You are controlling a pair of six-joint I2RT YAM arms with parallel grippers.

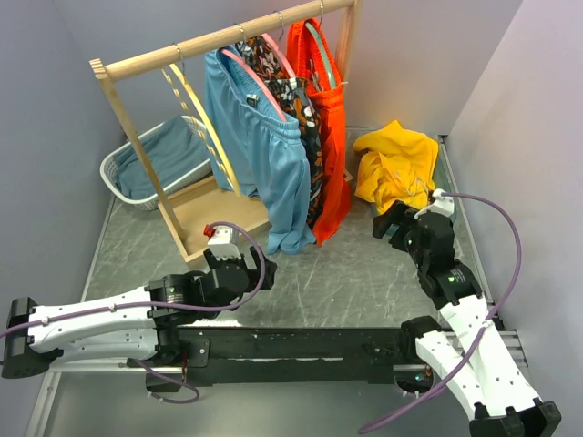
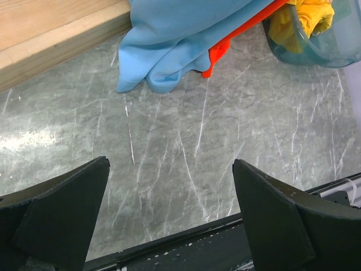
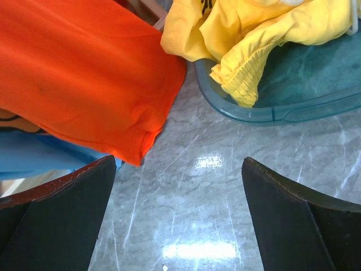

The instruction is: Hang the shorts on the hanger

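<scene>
Top external view: the shorts (image 1: 396, 168) lie in a crumpled yellow heap just beyond the fingertips of the right gripper (image 1: 393, 223), near but not touched; the hanger (image 1: 202, 118), pale wood and bare, hangs by its hook from the rack (image 1: 228, 36), up and beyond the fingers of the left gripper (image 1: 223, 241) and well apart from both grippers

Right wrist view: the fingers (image 3: 293, 226) stand spread wide with nothing between them, only bare tabletop (image 3: 214, 214) showing in the gap; the shorts spill over the rim of a teal tub (image 3: 271, 116) ahead of the right-hand finger; the orange shorts (image 3: 79, 73) hang ahead of the left-hand finger

Left wrist view: these fingers (image 2: 56, 214) are also fully apart and empty, well above the tabletop; straight ahead of them the hem of the light blue shorts (image 2: 169, 39) is bunched on the tabletop; the wooden base (image 2: 51, 34) of the rack lies ahead of the left-hand finger

Done so far: nothing that shows; the shorts are ungrasped and the hanger carries no cloth

Left to do: by this reading, all of it; close on the shorts, lift them clear of the tub, carry them across to the hanger and drape them over its bar

Stage: judged an approach, the right gripper being the nearer to the shorts
</scene>
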